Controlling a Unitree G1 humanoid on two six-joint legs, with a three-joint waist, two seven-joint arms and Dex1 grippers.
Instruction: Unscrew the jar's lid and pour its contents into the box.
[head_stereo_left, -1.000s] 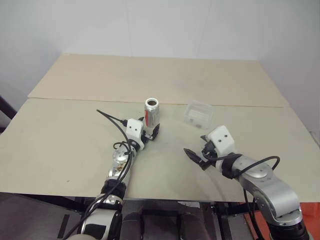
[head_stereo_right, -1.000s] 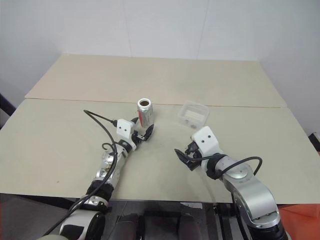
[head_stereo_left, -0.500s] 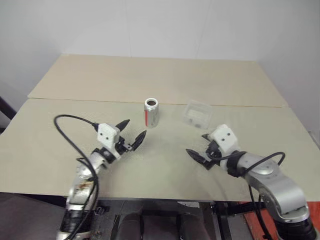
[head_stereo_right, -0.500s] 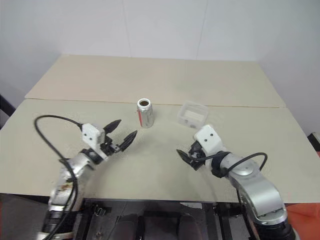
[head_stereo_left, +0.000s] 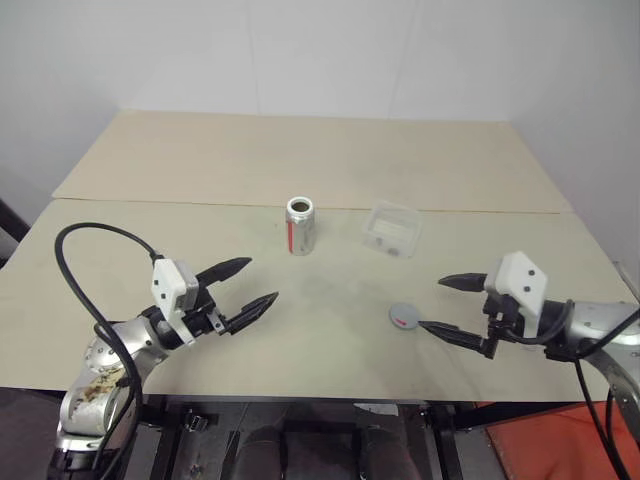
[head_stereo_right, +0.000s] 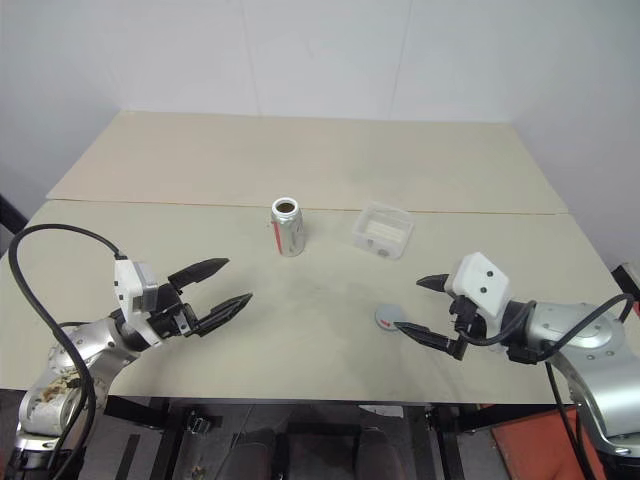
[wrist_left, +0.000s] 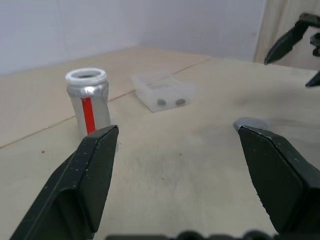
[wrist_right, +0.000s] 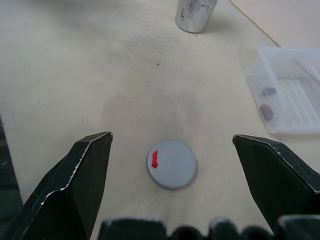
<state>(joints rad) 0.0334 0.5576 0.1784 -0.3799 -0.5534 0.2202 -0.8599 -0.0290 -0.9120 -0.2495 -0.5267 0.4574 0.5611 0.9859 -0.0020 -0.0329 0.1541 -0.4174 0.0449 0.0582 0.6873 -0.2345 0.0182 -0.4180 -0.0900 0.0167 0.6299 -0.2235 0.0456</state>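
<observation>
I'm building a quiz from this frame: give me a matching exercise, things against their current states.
Things:
1. jar
2. lid
3. box
4. left gripper

States:
A. lying flat on the table
B. open, holding nothing
C. upright, mouth uncovered
D. has small dark pieces inside

Pairs: 1-C, 2-A, 3-D, 4-B

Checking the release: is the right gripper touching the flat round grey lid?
Apart. In the right wrist view the lid lies flat on the table, bare tabletop separating it from both fingers of the open right gripper.
</observation>
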